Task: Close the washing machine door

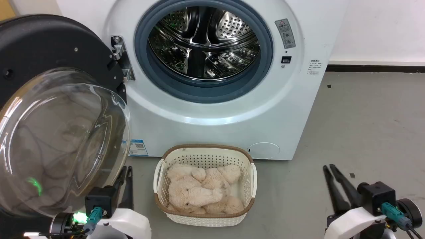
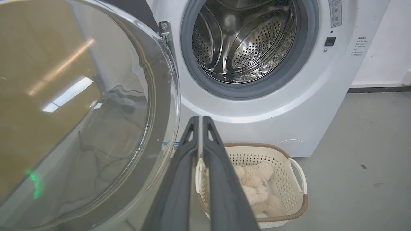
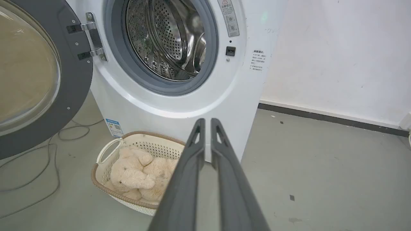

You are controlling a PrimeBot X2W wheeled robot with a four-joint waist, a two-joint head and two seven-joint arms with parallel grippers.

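Swinging wide on its left hinge, the washing machine door [image 1: 49, 109] bulges glass-outward.

No wording could be read; a grey label [image 1: 285, 33] bearing a red warning triangle stood on the washing machine [image 1: 232, 119], well beyond the right gripper [image 1: 330, 167]; a blue sticker [image 1: 138, 147] with a QR code sat just ahead of the left gripper [image 1: 126, 170]; the small print [image 1: 313, 68] was too fine to read.

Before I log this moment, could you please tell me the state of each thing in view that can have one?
washing machine door: wide open, swung out to the robot's left.
washing machine: opening uncovered, drum looks empty.
laundry basket: on the floor, holding plush toys.
left gripper: shut, holding nothing.
right gripper: shut, holding nothing.
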